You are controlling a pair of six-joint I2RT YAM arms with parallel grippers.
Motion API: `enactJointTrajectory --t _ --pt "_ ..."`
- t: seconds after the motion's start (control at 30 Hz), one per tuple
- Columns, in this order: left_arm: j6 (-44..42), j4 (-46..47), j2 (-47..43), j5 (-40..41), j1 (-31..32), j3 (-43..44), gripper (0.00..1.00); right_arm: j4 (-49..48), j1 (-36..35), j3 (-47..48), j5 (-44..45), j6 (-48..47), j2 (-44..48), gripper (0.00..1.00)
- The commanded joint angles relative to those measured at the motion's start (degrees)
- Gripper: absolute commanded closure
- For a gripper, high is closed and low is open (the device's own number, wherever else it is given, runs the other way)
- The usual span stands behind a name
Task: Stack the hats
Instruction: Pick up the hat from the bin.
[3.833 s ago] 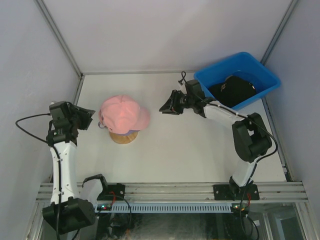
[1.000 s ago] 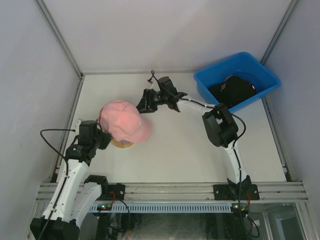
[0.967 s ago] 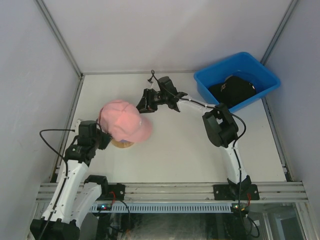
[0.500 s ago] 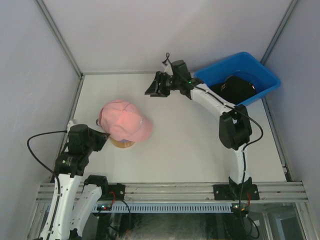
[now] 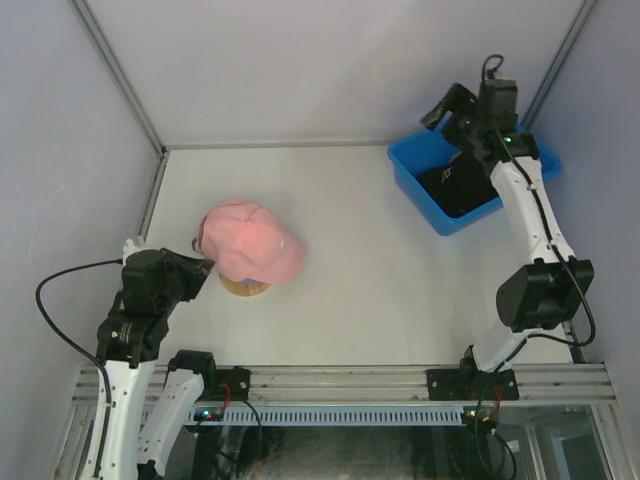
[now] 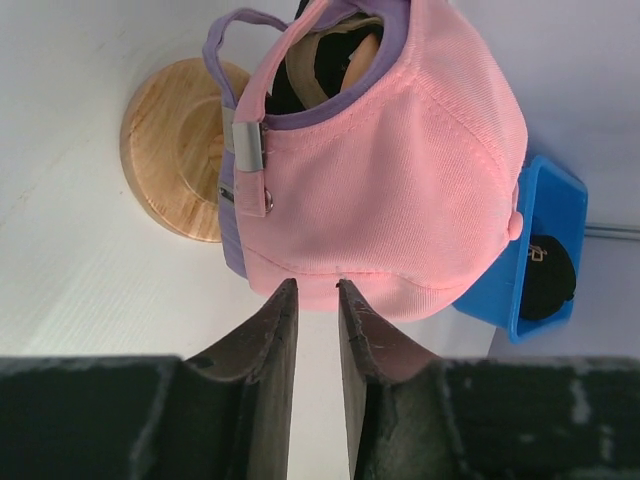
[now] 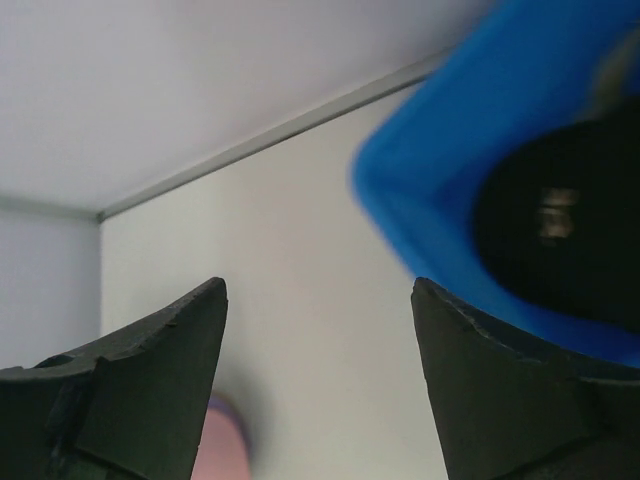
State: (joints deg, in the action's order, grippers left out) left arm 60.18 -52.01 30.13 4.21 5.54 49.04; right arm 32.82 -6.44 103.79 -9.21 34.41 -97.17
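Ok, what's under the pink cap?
A purple cap sits under the pink cap, its edge and strap showing. Tan and black fabric shows through the back opening. The wooden stand is beneath; its top and any deeper caps are covered.

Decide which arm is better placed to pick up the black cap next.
Right: the right gripper, open, is by the bin holding the black cap; the left gripper sits beside the pink cap.

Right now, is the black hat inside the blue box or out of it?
Inside. The black hat lies down in the blue box, with the box's walls around it.
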Motion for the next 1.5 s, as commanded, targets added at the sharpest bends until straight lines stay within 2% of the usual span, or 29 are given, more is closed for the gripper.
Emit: enactJointTrajectory --t 0.0,0.2,0.37,0.93,1.07,1.13,1.4,1.47 --pt "-2.2 1.3 1.4 -0.1 -0.2 3.2 0.72 3.5 5.5 -5.6 10.9 0.5 3.9 0.23" --pt "-3.0 3.1 3.3 -1.5 -0.2 3.1 0.7 5.5 11.1 -9.6 18.9 4.4 3.8 0.18" --pt "-3.6 4.3 4.3 -1.9 -0.2 3.0 0.68 7.9 11.5 -8.7 25.1 5.5 0.6 0.14" --pt "-4.1 7.3 7.5 -3.3 -0.2 2.2 0.67 9.0 12.6 -1.7 25.3 7.2 -12.5 0.15" --pt "-4.1 7.6 7.7 -3.4 -0.2 1.6 0.67 8.5 13.1 0.0 24.6 7.2 -15.1 0.18" --pt "-4.1 7.8 7.7 -3.2 -0.2 1.4 0.67 7.6 13.4 0.1 23.5 7.0 -16.0 0.26" --pt "-4.0 7.0 7.5 -2.6 -0.2 1.7 0.67 3.8 15.6 -1.6 17.1 6.4 -17.3 0.83" --pt "-3.9 6.6 7.1 -2.4 -0.3 1.8 0.66 2.8 15.6 -2.5 16.6 5.7 -16.4 0.93"
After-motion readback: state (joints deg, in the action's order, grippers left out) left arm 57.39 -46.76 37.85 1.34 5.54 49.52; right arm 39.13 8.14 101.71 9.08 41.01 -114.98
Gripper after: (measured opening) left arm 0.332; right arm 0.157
